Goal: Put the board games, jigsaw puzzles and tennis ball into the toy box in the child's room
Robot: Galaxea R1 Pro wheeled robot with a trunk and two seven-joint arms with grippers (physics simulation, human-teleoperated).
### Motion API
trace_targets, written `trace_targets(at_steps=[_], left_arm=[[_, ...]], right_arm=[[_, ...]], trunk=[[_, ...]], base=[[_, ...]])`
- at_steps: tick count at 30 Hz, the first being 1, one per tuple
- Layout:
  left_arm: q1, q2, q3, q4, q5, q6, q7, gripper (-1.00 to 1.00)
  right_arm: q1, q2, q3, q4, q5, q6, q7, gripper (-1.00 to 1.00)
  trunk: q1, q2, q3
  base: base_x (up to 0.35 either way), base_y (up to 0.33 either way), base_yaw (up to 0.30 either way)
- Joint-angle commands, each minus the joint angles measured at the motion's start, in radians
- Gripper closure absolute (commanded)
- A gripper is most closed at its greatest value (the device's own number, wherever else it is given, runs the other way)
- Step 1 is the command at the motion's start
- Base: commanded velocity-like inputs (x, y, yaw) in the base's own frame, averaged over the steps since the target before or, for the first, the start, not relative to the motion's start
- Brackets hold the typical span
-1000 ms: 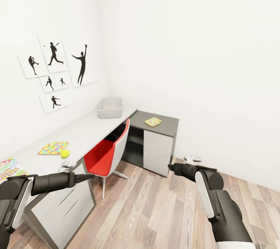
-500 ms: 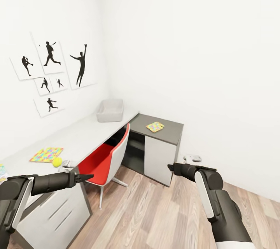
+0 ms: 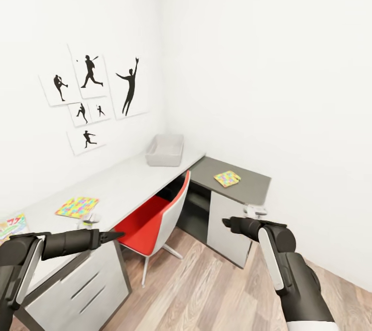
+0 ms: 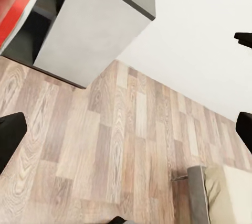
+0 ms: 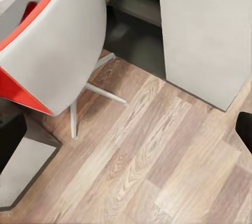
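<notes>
Early stage: toy box [image 3: 165,150] apparently empty, puzzles [image 3: 77,206] and board game [image 3: 11,225] on the table [image 3: 129,181]; left gripper [image 4: 126,124] and right gripper [image 5: 126,129] wide, empty.

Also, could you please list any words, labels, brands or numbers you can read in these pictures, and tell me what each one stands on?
None can be read.
Board game at the table's near end: colourful print with red shapes that may be lettering, too small and blurred to read.
Wall pictures: black silhouettes of athletes, no text.
Jigsaw puzzles: coloured pieces only, no writing.
Toy box: plain grey, no label.
</notes>
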Motion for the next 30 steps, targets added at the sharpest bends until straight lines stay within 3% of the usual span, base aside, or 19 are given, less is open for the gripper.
trace_targets(at_steps=[1, 13, 30], left_arm=[[-0.001, 0.000, 0.000, 0.000, 0.000, 0.009, -0.004, -1.00], [-0.001, 0.000, -0.001, 0.000, 0.000, 0.009, -0.004, -1.00], [-0.001, -0.001, -0.001, 0.000, 0.000, 0.009, -0.004, -1.00]], right_arm=[[-0.001, 0.001, -0.002, -0.001, -0.003, 0.005, 0.001, -1.00], [-0.001, 0.003, -0.001, -0.001, -0.004, 0.005, 0.001, -1.00], [-0.001, 0.007, 0.000, -0.003, -0.005, 0.005, 0.001, -1.00]], trunk=[[0.001, -0.002, -0.002], [0.001, -0.002, -0.002], [0.001, -0.002, -0.002]], base=[[0.304, -0.090, 0.288], [0.304, -0.103, 0.259], [0.304, -0.117, 0.020]])
